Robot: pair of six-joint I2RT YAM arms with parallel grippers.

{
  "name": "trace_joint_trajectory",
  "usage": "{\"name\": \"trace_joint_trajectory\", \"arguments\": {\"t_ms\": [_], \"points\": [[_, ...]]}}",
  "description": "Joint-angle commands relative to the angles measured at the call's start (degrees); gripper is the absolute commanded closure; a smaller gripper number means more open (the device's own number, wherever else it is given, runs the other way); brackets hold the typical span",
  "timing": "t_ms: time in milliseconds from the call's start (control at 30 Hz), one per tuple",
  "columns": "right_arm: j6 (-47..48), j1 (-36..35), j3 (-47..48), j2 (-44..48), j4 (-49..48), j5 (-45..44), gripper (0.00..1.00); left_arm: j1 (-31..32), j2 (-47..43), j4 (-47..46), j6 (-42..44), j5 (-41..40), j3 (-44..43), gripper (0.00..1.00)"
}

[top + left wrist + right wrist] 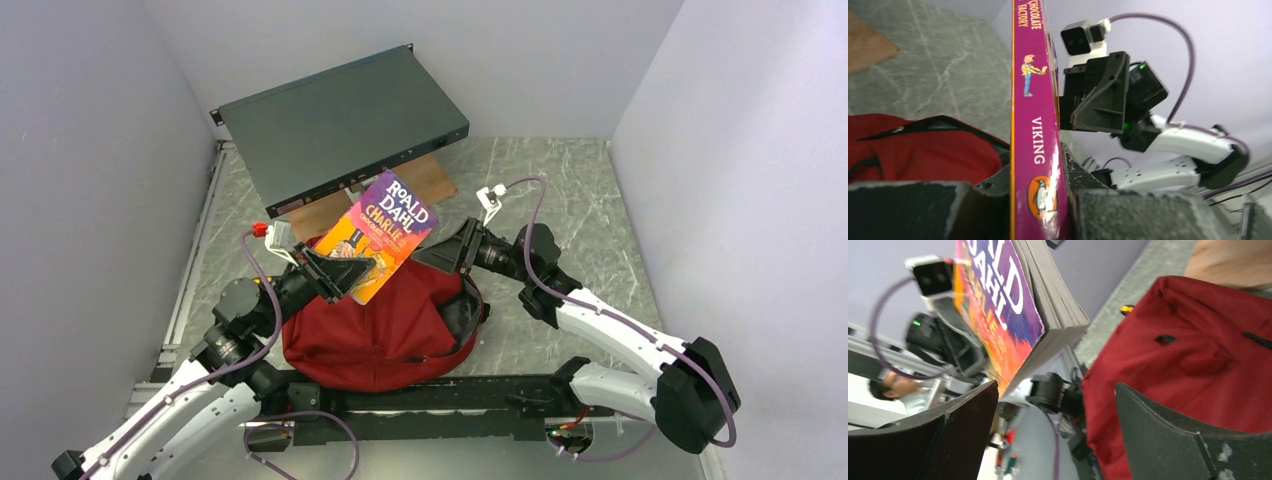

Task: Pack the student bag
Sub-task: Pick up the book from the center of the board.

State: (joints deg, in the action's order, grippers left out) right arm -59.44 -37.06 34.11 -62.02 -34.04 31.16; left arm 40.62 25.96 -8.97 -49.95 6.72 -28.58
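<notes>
TOP VIEW
- bag place: student bag [380, 335] lies slumped on the table [600, 200], between the two arms, just ahead of their bases.
- bag axis: long side runs left to right. The dark mouth looks to sit at its right far corner, hard to be sure.
- book: paperback book [385, 235] hangs over the bag's far edge, tilted. Its long axis runs near-left to far-right, title end away from the bag.
- left claw: left claw [335, 272] is clenched on the book's lower end, above the bag's left half.
- right claw: right claw [445, 250] is spread, just beside the book's right edge, above the bag's right far corner.
- beyond bag: rack unit [340, 125] sits over a brown board [425, 180], well past the bag.

LEFT WRIST
- grip: fingers [913, 210] pinch the book at the foot of the spine, which stands upright in frame.
- bag: red fabric [923, 155] below-left of the book, dark mouth edge near the spine.

RIGHT WRIST
- state: fingers [948, 440] wide, nothing between them. The book [998, 305] is up-left, apart.
- bag: fills the right [1198, 355], below and past the claw.

NEXT (judgement)
- relation: bag lies straight below the left claw, the nearer arm and the one carrying.
- need: line the book's long axis up with the mouth. The right claw is placed to take hold of the book.
</notes>
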Motion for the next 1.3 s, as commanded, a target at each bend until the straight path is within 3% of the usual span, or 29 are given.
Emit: {"name": "trace_joint_trajectory", "arguments": {"t_ms": [0,200,333,600,867,1100,1267], "points": [[16.7,0.4,6.6,3.6,15.3,2.0,0.1,-0.1,-1.6,7.9,9.5,1.3,-7.1,1.0],[33.0,3.2,14.2,6.8,35.8,-1.5,0.02,-0.1,-2.4,17.6,16.0,2.5,-12.5,1.0],[36.1,8.7,17.1,7.3,39.6,4.2,0.01,-0.1,-2.4,18.9,18.0,5.3,-13.4,1.0],[33.9,12.4,22.9,3.0,37.2,22.5,0.01,-0.1,1.9,13.4,17.1,17.0,-14.4,1.0],[20.2,12.3,23.8,-2.2,22.6,36.1,0.01,-0.2,8.6,6.2,15.0,27.9,-14.3,1.0],[8.6,9.2,16.0,-2.4,8.0,40.3,0.22,-0.1,11.3,2.6,14.5,28.9,-14.6,1.0],[8.5,8.4,12.8,-0.9,8.0,40.2,0.57,-0.1,13.5,2.6,15.4,29.4,-15.3,1.0]]}}
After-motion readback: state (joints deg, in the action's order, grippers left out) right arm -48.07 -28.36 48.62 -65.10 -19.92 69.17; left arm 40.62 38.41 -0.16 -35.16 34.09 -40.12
